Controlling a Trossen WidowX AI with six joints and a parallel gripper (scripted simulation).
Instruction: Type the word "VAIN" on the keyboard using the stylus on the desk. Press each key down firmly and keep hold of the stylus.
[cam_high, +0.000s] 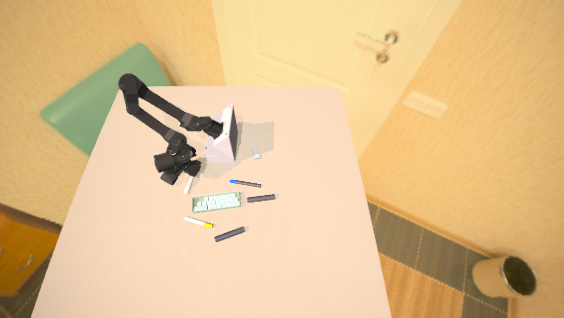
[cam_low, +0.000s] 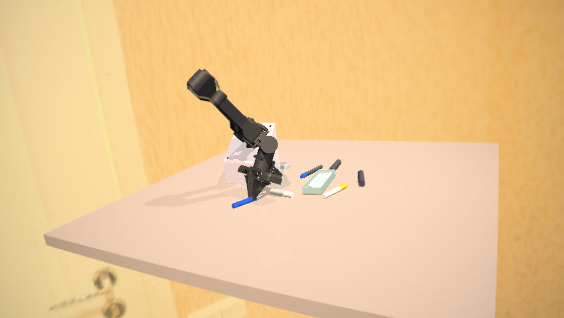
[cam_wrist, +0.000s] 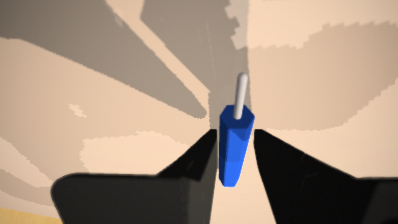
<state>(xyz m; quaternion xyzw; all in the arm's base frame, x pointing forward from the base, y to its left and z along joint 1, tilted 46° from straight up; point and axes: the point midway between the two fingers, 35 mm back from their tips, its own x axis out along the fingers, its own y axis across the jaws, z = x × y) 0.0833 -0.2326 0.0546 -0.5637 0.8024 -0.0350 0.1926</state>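
Observation:
The blue stylus (cam_low: 243, 202) (cam_wrist: 233, 150) has a thin pale tip. It is between the fingertips, very low at the table or on it; whether it touches cannot be told. My gripper (cam_low: 255, 197) (cam_wrist: 235, 136) points down with its fingers slightly apart, a thin gap showing beside the stylus in the wrist view. In the top view the arm hides the stylus. The small pale green keyboard (cam_high: 216, 202) (cam_low: 319, 181) lies flat, away from the gripper; its letters are too small to read.
A white marker (cam_high: 188, 185) (cam_low: 285, 193) lies between gripper and keyboard. A white box (cam_high: 220, 151) stands behind. Around the keyboard lie a blue-ended pen (cam_high: 246, 183), a yellow-ended marker (cam_high: 199, 222) and dark pens (cam_high: 261, 198) (cam_high: 230, 234). A small grey stick (cam_high: 256, 152) lies beyond the box.

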